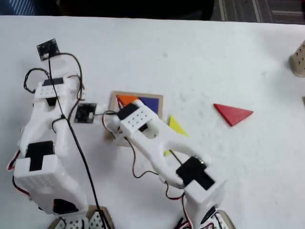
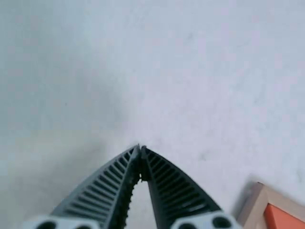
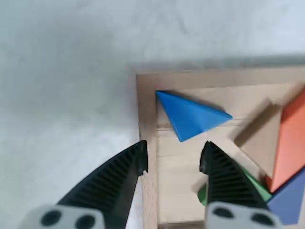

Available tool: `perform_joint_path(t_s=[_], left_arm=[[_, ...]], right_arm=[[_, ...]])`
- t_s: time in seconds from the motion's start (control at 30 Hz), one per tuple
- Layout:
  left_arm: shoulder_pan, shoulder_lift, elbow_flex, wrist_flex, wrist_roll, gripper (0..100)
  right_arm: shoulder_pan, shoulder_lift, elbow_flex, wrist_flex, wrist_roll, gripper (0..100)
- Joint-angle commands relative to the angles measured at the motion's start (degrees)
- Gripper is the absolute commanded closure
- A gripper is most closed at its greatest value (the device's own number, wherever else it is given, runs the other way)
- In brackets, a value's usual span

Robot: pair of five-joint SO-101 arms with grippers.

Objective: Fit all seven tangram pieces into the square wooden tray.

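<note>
Square wooden tray (image 3: 147,109) holds a light blue triangle (image 3: 190,117), one tip in the tray's corner. An orange piece (image 3: 293,138), a green piece (image 3: 255,183) and a dark blue piece (image 3: 288,205) lie farther in.

Right gripper (image 3: 174,155) hangs over that corner, jaws apart and empty, astride the tray wall. It is judged placed to seat the triangle.

Yellow triangle (image 1: 177,126) lies just beside the tray and red triangle (image 1: 232,113) well apart from it; both are outstanding.

Left gripper (image 2: 141,155), jaws together and empty, is over white table (image 2: 190,71) beside the tray, judged parked.
</note>
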Motion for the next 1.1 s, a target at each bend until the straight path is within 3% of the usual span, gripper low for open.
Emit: perform_joint_path(t_s=[0.0,0.1,0.27,0.6,0.77,1.07], left_arm=[[0.31,-0.4,-3.34,-1.41,0.62,98],[0.31,-0.4,-3.34,-1.41,0.62,98],[0.31,-0.4,-3.25,-1.41,0.62,98],[-3.56,-0.4,-3.52,-3.6,1.32,98],[-6.9,0.48,-3.52,-6.59,11.08,98],[-7.25,4.97,-8.53,-3.52,11.34,98]], right_arm=[[-0.22,0.4,-1.76,0.22,5.45,81.5],[-0.4,0.75,-1.85,0.84,12.13,79.6],[-0.22,0.75,-5.71,4.88,16.53,69.4],[0.66,4.79,-9.85,2.77,17.76,75.2],[0.84,8.84,-12.13,2.51,20.04,75.3],[1.01,11.65,-15.91,2.68,20.13,75.4]])
